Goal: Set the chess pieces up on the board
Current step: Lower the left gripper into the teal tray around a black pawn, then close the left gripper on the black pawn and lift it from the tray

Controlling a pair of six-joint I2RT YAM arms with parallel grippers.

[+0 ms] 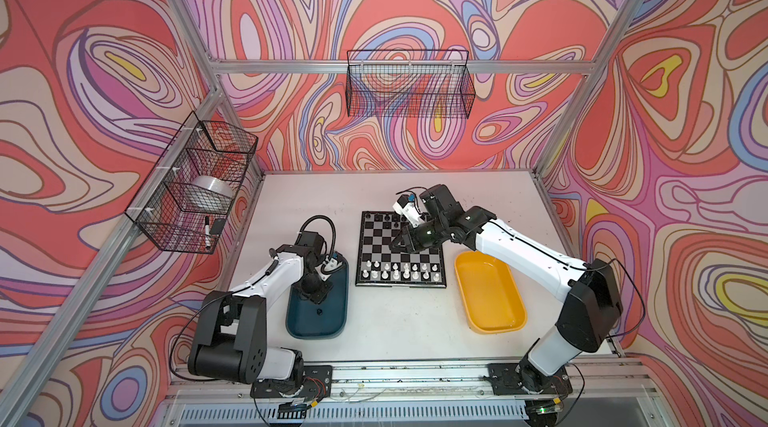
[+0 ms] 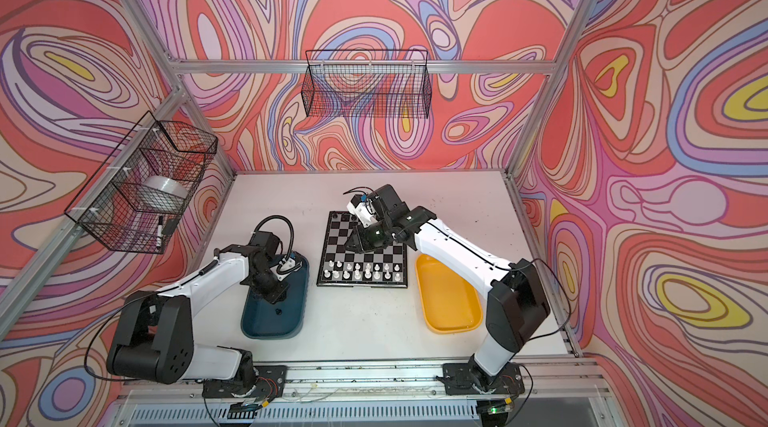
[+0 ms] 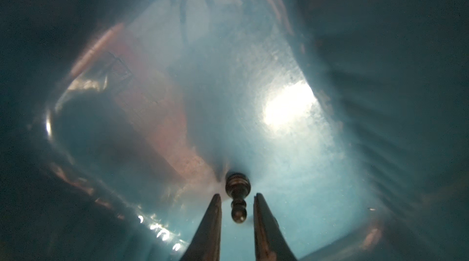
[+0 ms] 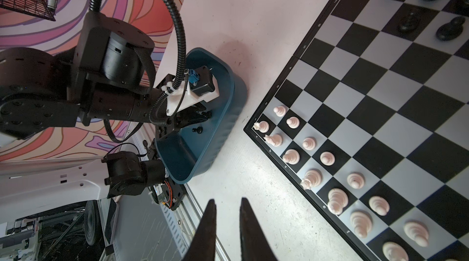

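Swirling pink-and-orange walls, a white table (image 1: pixel 395 321), and the board (image 1: pixel 374 238) sits mid-table. White men (image 1: pixel 399 271) stand two rows deep along its near edge, with only a few black men (image 1: pixel 384 218) up at the far edge. So black looks like the job now, and the action is off the board.

Left gripper (image 3: pixel 236 194) is down inside the teal tray (image 1: pixel 305 323), just off the board's left edge. Its jaws are apart but narrow, straddling a black pawn (image 3: pixel 238 186) on the tray floor towards the tray's far end.

Look at the line-up: the pawn's long axis runs straight along the fingers. The base is at the far end, just past the tips, and the head sits back between them with a sliver of daylight either side. No contact that I can see, so a squeeze across the neck looks like the call.

Right gripper (image 4: pixel 226 200) hangs above the board, fingers slightly apart, nothing between them, well away from the tray. Left arm is the one on it.
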